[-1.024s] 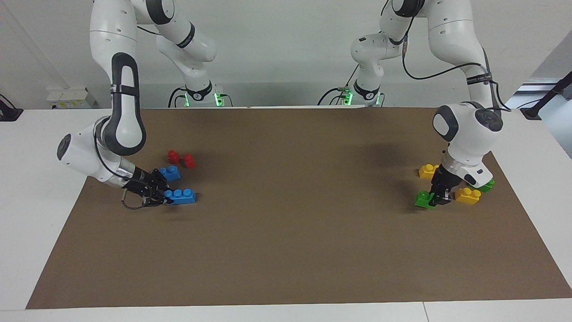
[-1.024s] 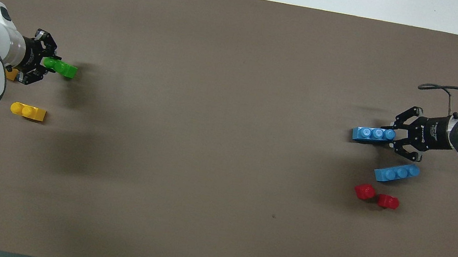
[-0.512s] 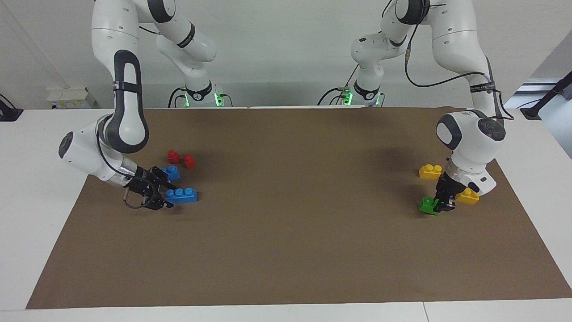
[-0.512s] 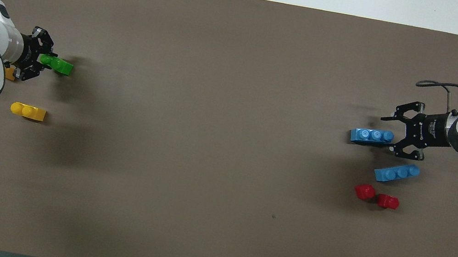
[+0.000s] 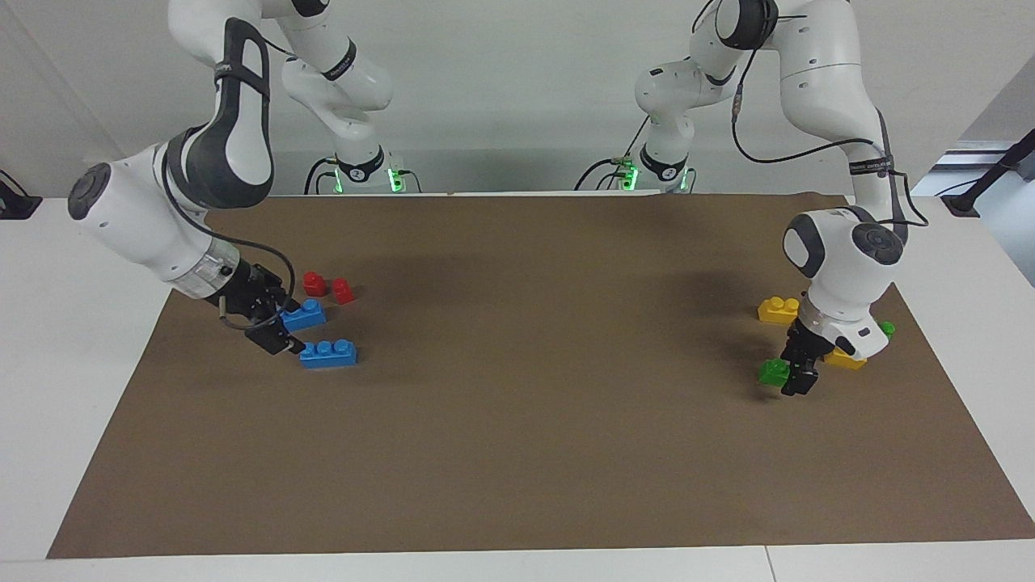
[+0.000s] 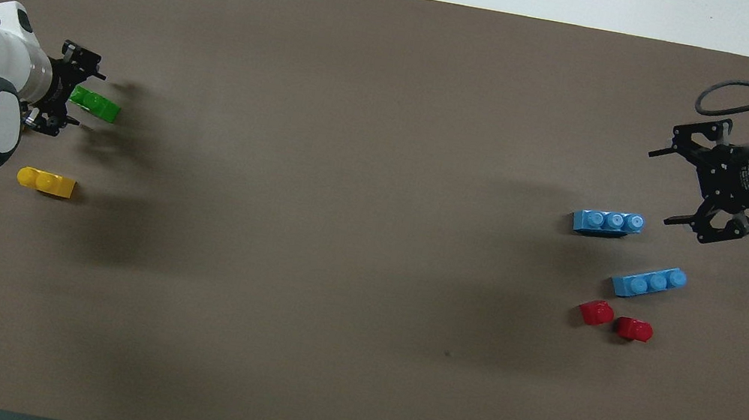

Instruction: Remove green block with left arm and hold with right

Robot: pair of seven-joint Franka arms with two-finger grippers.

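Note:
The green block [image 5: 774,372] [image 6: 95,104] is at the left arm's end of the brown mat, beside a yellow brick [image 5: 845,360]. My left gripper [image 5: 796,376] [image 6: 75,95] is low at the block, open, with its fingers spread either side of the block's end. I cannot tell whether they touch it. My right gripper [image 5: 283,323] [image 6: 660,188] hangs open and holds nothing, above the mat beside two blue three-stud bricks [image 5: 327,354] [image 5: 306,314].
Two red pieces [image 5: 327,287] lie nearer to the robots than the blue bricks. A second yellow brick [image 5: 778,309] [image 6: 46,182] and another green piece [image 5: 885,329], partly hidden by the left hand, lie near the green block. The brown mat [image 5: 525,453] covers the table.
The left gripper was shut on the green block and its fingers have spread. The right gripper let go of the blue brick, opened wide and rose away from it.

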